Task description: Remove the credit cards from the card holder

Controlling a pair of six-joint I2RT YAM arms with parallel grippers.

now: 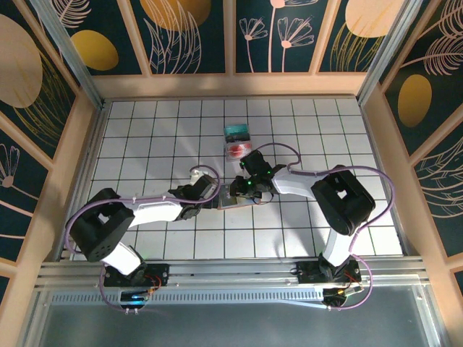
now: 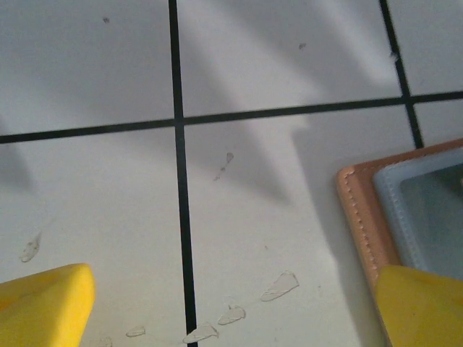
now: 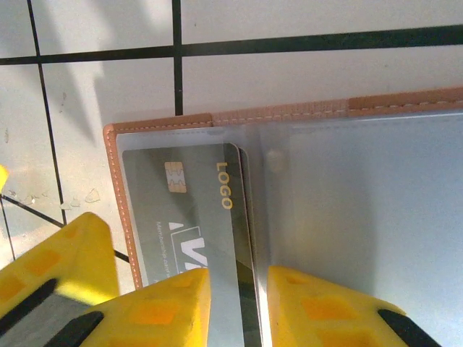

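- Right claw (image 3: 235,307) has its two yellow fingers (image 3: 155,303) close together, with a thin gap over the long edge of a grey card (image 3: 181,217). I cannot tell if it is pinching the card or only touching it.
- That grey card sits at one end of the open card holder (image 3: 289,114), tucked under a clear pocket (image 3: 362,231). The holder lies flat on the table (image 2: 253,217), between the two claws.
- Left claw (image 2: 231,282) is wide open and holds nothing. One of its fingers sits over the holder's corner.
- The card looks thin, hard and slippery, so the fingers could slide off it.
- A second edge peeks out just beside the grey card. It may be another card, and a pull could drag both out or jam them.
- The holder looks light. If nothing presses it down, it may lift or slide along with the card.
- The holder has a soft tan leather rim with small stitches, and it is blue-grey inside. The pocket is shiny and see-through.
- The grey card has round corners, a gold chip and the word LOGO.
- A teal card (image 1: 236,132) and a pale card with a red circle (image 1: 239,150) are out already. They lie side by side farther up the table.
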